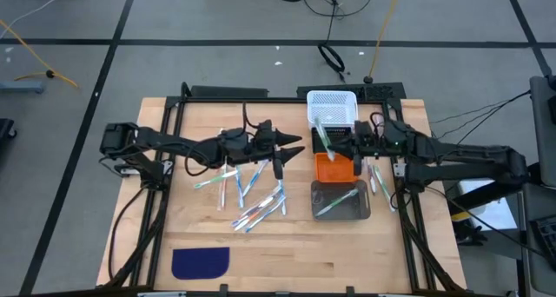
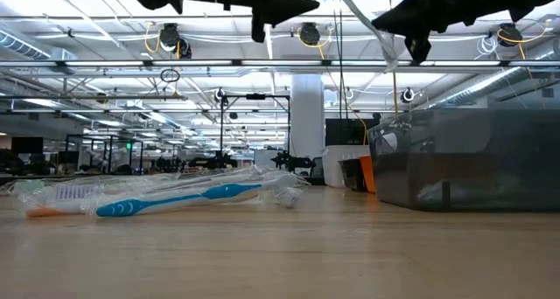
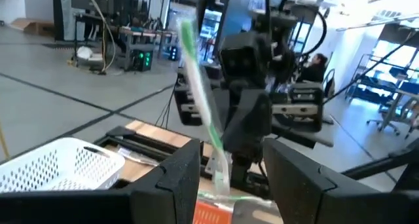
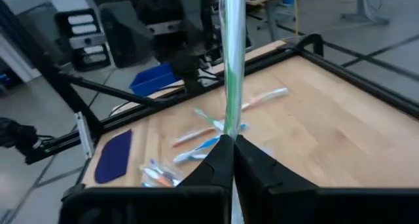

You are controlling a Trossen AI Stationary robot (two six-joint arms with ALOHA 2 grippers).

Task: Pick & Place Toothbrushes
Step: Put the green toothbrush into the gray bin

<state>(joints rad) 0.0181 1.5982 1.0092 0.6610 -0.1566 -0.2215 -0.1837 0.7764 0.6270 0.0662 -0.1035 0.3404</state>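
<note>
One green toothbrush (image 4: pixel 230 67) is clenched in the right gripper (image 1: pixel 354 155) above the orange bin (image 1: pixel 333 168), its long axis running up and away from the fingertips toward the white basket (image 1: pixel 333 107). Loose toothbrushes (image 1: pixel 252 193) lie fanned at mixed angles on the wooden table (image 1: pixel 287 254), under the left gripper (image 1: pixel 291 147), whose fingers are spread and empty. A dark blue cloth (image 1: pixel 200 262) lies near the front edge. One toothbrush sits in the clear bin (image 1: pixel 340 201).
</note>
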